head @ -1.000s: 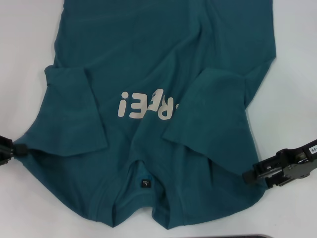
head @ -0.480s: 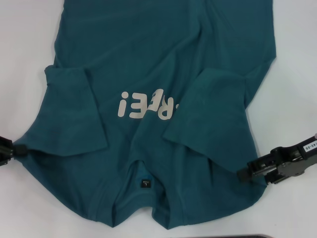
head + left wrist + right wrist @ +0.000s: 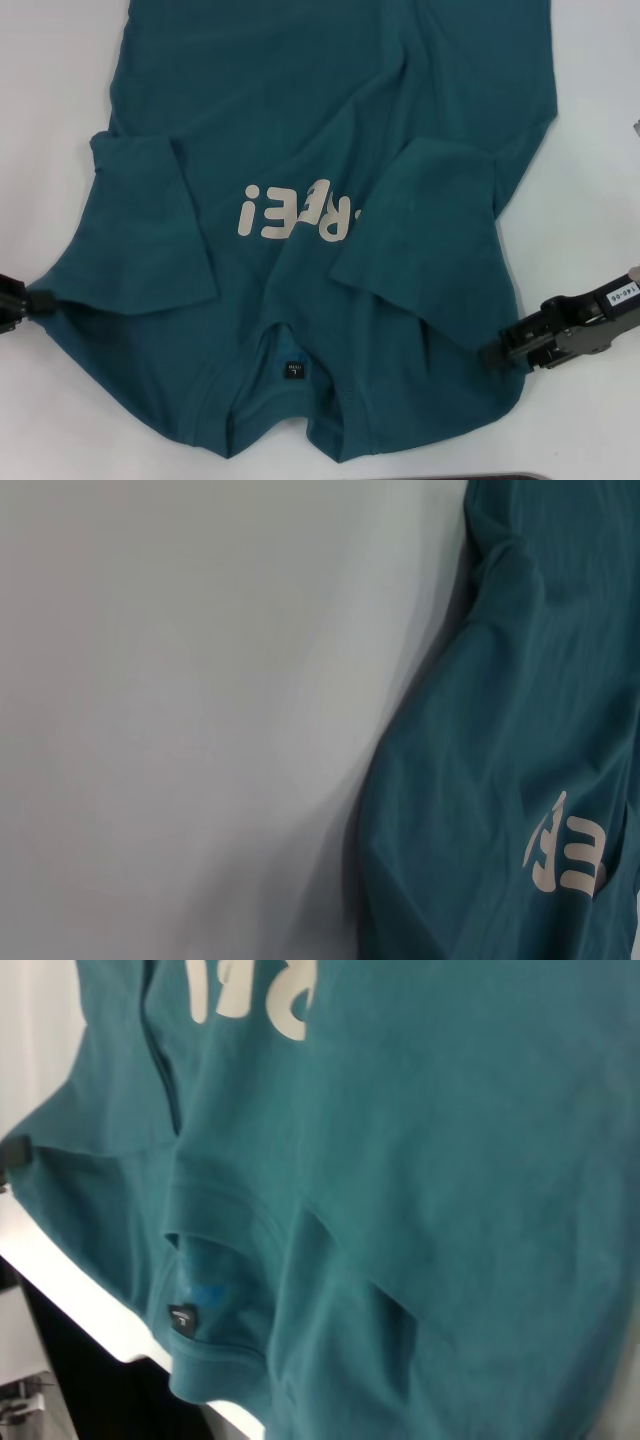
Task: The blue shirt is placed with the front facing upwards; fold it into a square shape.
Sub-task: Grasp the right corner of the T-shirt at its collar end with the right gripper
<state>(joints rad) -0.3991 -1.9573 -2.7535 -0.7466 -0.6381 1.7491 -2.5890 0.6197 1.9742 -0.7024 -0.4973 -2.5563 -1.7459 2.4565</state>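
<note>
The blue shirt [image 3: 320,110] lies front up on the white table [image 3: 590,120], collar towards me. Both sleeves are folded inward over the chest, and the right one partly covers the cream lettering [image 3: 285,212]. The dark neck tag [image 3: 293,368] shows inside the collar. My left gripper [image 3: 28,303] is at the shirt's left shoulder corner, shut on the fabric, which is drawn to a point there. My right gripper [image 3: 492,352] touches the shirt's right shoulder edge. The right wrist view shows the shirt [image 3: 450,1160], the tag [image 3: 183,1318] and the left gripper far off [image 3: 12,1150].
The shirt's hem end runs out of the head view at the top. Bare white table lies on both sides of the shirt. The table's near edge and a dark gap below it [image 3: 90,1390] show in the right wrist view. A dark strip [image 3: 500,477] lies along the bottom edge of the head view.
My right gripper has slid a little leftward onto the shirt's right shoulder edge. The edge has shifted a little leftward; the left gripper and the rest of the shirt have not moved.
</note>
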